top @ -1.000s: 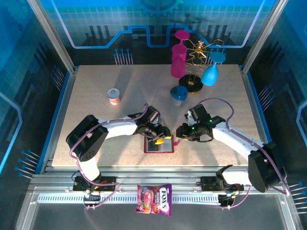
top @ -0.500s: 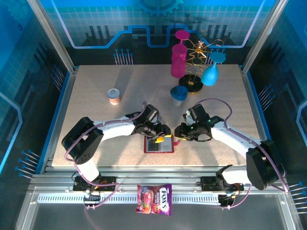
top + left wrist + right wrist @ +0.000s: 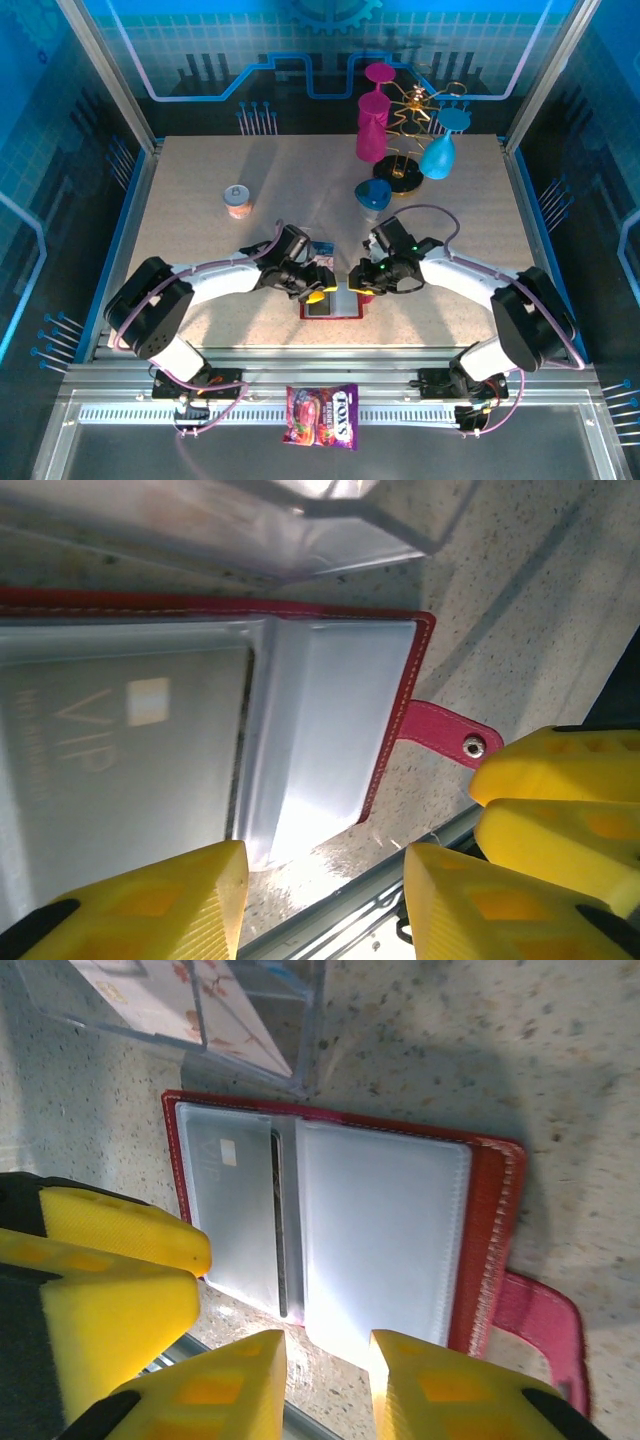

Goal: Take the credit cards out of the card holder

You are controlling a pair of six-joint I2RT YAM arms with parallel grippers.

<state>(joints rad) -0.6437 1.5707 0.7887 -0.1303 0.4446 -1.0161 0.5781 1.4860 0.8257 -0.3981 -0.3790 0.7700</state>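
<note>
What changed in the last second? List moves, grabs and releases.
Both arms shifted to the left: the left gripper drew back to the left edge of the card holder, and the right gripper came up to its right edge. Nothing was taken hold of or let go. The card holder stayed open in place; the can did not move.

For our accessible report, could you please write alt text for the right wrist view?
The red card holder lies open on the speckled table, one card in its left clear pocket. The right hand, open, sits at its lower edge.
</note>
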